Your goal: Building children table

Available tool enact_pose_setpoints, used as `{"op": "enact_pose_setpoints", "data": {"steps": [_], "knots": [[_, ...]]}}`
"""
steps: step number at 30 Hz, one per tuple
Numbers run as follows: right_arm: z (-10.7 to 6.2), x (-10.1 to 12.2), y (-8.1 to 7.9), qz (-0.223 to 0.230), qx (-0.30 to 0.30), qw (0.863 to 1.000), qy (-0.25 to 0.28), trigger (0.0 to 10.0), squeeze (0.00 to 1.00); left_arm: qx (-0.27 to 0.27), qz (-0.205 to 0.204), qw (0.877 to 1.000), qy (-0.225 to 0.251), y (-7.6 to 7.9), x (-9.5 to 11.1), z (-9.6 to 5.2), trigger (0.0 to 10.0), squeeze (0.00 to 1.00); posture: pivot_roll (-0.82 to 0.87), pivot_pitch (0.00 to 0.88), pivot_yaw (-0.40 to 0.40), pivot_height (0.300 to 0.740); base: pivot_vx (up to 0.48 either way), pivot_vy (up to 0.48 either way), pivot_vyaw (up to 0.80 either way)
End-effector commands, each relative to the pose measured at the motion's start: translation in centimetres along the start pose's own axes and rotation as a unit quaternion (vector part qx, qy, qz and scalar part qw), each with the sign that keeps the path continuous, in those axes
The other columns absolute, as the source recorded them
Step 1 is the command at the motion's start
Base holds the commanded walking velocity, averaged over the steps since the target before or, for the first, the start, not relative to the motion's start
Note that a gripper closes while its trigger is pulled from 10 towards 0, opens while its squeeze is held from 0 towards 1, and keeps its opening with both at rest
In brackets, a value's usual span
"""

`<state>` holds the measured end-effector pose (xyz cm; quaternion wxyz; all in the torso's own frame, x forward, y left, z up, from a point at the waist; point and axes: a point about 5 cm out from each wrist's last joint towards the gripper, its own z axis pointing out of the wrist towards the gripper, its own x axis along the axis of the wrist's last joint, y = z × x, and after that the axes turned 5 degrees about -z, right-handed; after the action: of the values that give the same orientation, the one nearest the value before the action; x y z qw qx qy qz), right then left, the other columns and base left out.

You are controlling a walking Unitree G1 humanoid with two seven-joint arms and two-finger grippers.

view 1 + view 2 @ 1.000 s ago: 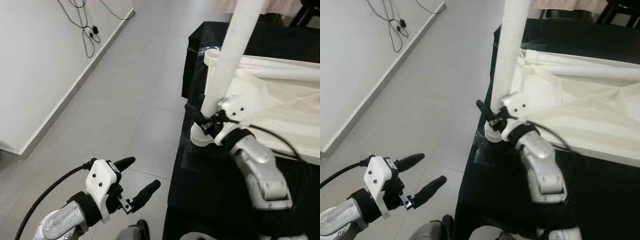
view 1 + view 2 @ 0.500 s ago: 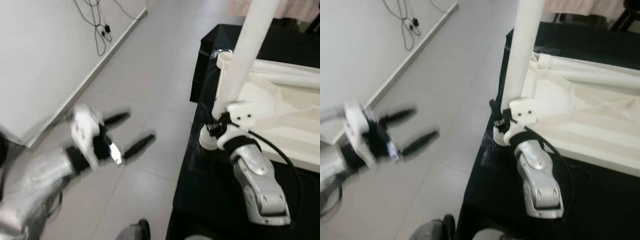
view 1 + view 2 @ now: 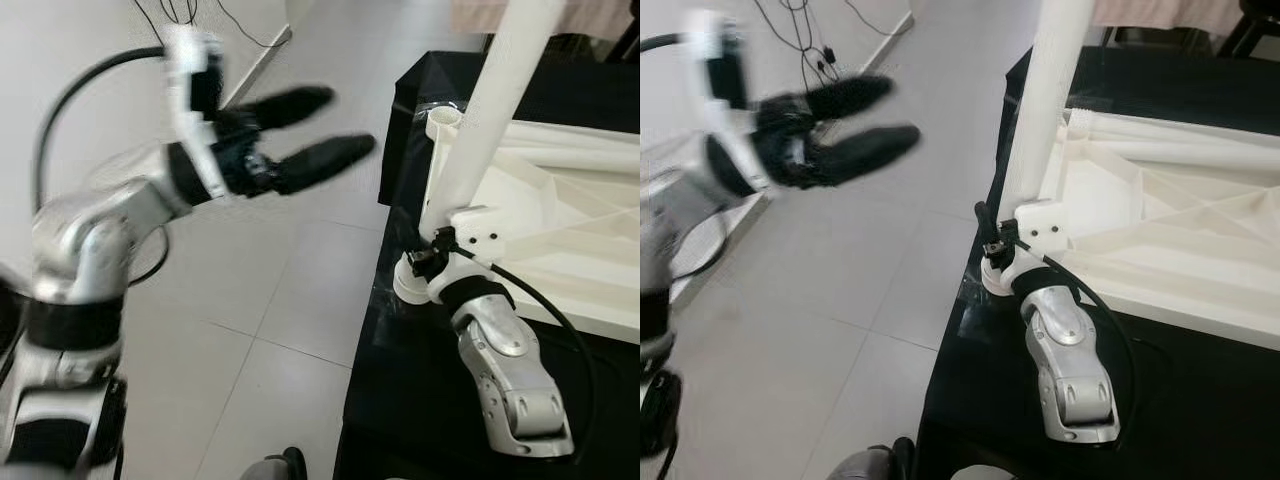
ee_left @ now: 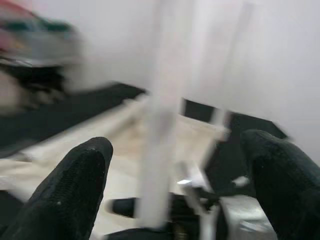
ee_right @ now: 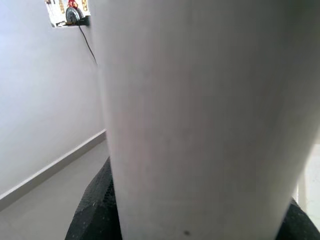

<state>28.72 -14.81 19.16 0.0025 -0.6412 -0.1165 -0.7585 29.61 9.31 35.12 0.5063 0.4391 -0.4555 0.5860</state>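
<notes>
Noted pale grey floor tiles (image 3: 290, 270) running up to a white wall (image 5: 45, 100) with a low skirting board (image 3: 895, 25). Saw black cables (image 3: 805, 45) lying loose beside that skirting. Made out a black cloth (image 3: 980, 380) covering a raised surface, and possibly a dark shoe (image 3: 875, 462) at the bottom edge, too cropped to tell.

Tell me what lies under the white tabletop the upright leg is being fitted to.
The upturned tabletop rests on a black-covered surface. The right hand grips the white leg at its base socket. What lies beneath the tabletop's middle is covered.
</notes>
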Motion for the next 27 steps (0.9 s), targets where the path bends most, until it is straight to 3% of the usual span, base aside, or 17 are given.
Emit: {"op": "enact_pose_setpoints", "data": {"steps": [1,2,5,13,21,22,27], "knots": [[-1.4,-4.3,0.2,0.005,-0.009,0.994,-0.109,10.0,0.0,-0.027,-0.019,0.999,-0.032,-1.0,-0.6,1.0,10.0,0.0,0.01,0.22,0.104,0.74,0.0,0.0,0.0],[-1.4,-4.3,0.2,0.005,-0.009,0.994,-0.109,10.0,0.0,-0.027,-0.019,0.999,-0.032,-1.0,-0.6,1.0,10.0,0.0,0.01,0.22,0.104,0.74,0.0,0.0,0.0],[-1.3,-3.9,-0.2,-0.002,0.007,0.996,-0.094,10.0,0.0,-0.028,0.0,0.998,-0.059,-3.0,-0.3,2.8,10.0,0.0,0.01,0.221,0.109,0.74,0.0,0.0,0.0],[-1.3,-3.5,-0.7,-0.006,0.028,0.996,-0.082,10.0,0.0,-0.002,0.037,0.997,-0.066,-4.9,0.4,4.9,10.0,0.0,0.01,0.226,0.109,0.74,0.0,0.0,0.0],[-1.2,-3.4,-1.1,-0.011,0.041,0.996,-0.081,10.0,0.0,-0.067,0.033,0.996,-0.056,-4.2,0.8,7.2,10.0,0.0,0.0,0.231,0.11,0.74,0.0,0.0,0.0],[-1.2,-3.4,-1.1,-0.011,0.043,0.996,-0.083,10.0,0.0,-0.102,0.029,0.993,-0.051,-3.8,1.3,7.8,10.0,0.0,-0.01,0.234,0.111,0.74,0.0,0.0,0.0],[-1.2,-3.5,-1.2,-0.008,0.047,0.995,-0.085,10.0,0.0,-0.155,0.028,0.986,-0.059,-3.0,1.8,7.5,10.0,0.0,-0.01,0.238,0.112,0.74,0.0,0.0,0.0]]}}
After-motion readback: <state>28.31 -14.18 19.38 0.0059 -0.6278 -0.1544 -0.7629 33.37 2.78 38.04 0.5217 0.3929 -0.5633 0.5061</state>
